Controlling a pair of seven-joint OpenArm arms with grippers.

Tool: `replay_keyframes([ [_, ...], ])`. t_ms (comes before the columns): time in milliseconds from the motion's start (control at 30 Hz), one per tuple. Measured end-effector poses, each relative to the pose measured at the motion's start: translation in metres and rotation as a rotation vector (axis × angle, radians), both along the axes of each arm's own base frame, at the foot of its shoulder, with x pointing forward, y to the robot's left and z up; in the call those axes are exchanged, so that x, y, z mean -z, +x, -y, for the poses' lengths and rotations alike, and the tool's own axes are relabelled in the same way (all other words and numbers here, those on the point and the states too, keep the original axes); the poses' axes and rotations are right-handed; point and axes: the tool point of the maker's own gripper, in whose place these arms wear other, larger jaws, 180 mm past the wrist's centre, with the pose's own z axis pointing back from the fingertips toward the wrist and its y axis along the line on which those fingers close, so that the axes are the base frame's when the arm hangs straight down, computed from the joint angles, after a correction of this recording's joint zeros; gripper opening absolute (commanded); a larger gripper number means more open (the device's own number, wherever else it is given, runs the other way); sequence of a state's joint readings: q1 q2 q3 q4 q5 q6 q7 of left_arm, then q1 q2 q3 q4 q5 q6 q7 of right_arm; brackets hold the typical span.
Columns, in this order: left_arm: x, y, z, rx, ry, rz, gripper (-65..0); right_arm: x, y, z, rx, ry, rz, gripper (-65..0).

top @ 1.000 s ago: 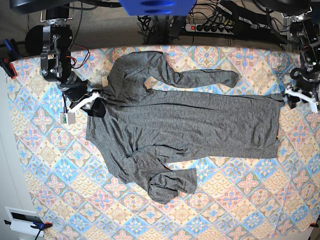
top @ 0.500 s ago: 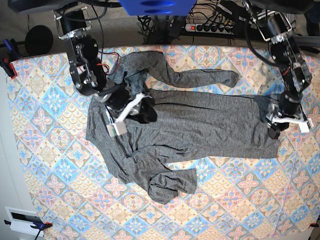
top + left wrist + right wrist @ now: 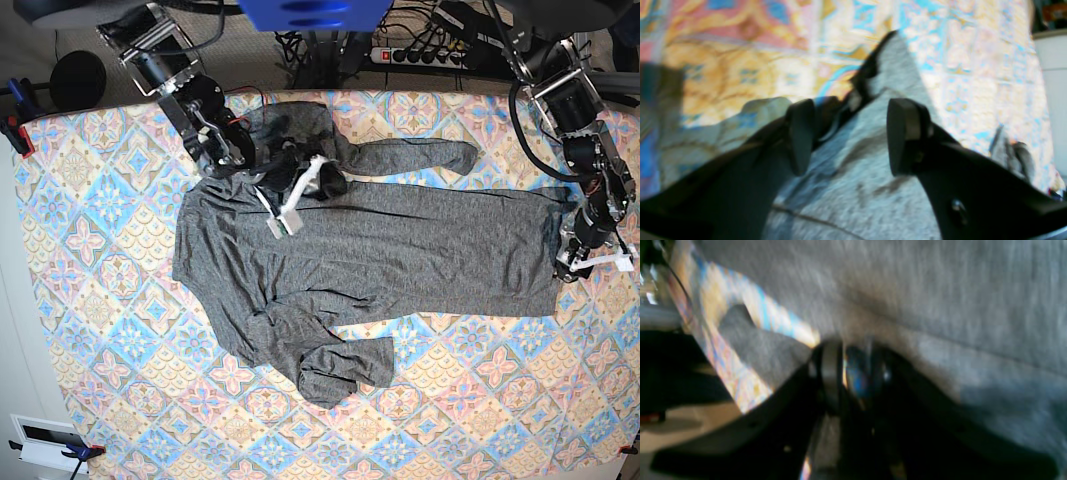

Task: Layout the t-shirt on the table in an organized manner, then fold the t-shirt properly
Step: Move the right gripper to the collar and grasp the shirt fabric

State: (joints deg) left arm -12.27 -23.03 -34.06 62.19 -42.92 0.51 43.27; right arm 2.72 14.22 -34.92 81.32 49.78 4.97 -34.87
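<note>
Base view: t-shirt [image 3: 370, 250] lies mid-worktop [image 3: 90, 330], sleeves bunched. Left gripper [image 3: 850, 136] spread over the hem corner; right gripper [image 3: 318, 182] part open. Risk: a shallow pinch drags fabric, adding wrinkles.

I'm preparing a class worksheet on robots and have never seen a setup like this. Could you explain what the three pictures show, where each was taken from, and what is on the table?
This is a robot with two arms. The base view looks straight down on the table, which has a patterned cloth. A dark-grey long-sleeved t-shirt lies spread on it, with the near sleeve bunched.

The other two pictures come from cameras on the arms' wrists, looking along each gripper. The left gripper stands open over a corner of the shirt's hem, holding nothing; from above it shows at the right edge. The right gripper hangs near the upper sleeve and shoulder. That picture is blurred, so I cannot tell whether it grips any cloth.
</note>
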Motion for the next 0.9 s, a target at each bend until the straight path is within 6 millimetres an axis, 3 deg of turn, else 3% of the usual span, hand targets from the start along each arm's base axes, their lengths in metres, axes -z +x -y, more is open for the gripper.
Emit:
replay_keyframes([
  [167, -0.003, 0.002, -0.003, -0.006, 0.009, -0.002, -31.5, 0.007, -0.002, -0.008, -0.002, 0.030, 0.005, -50.1],
  [367, -0.005, 0.015, 0.013, 0.005, -0.021, 0.028, -31.5, 0.005, -0.003, -0.010, -0.006, 0.027, 0.005, -50.1],
  [567, -0.004, 0.019, 0.018, 0.004, -0.038, 0.031, -31.5, -0.019, -0.021, -0.020, -0.110, -0.008, 0.027, -50.1],
  [700, 0.005, 0.011, 0.022, 0.010, -0.048, 0.013, -31.5, -0.048, -0.001, -0.014, -0.080, 0.019, 0.095, -50.1],
  [767, 0.017, 0.004, 0.018, -0.013, -0.064, -0.020, -31.5, -0.057, 0.011, -0.008, -0.057, 0.024, 0.125, -50.1],
  [900, 0.033, -0.010, -0.006, -0.128, -0.100, -0.003, -31.5, -0.053, 0.008, -0.005, -0.050, 0.018, 0.107, -50.1],
])
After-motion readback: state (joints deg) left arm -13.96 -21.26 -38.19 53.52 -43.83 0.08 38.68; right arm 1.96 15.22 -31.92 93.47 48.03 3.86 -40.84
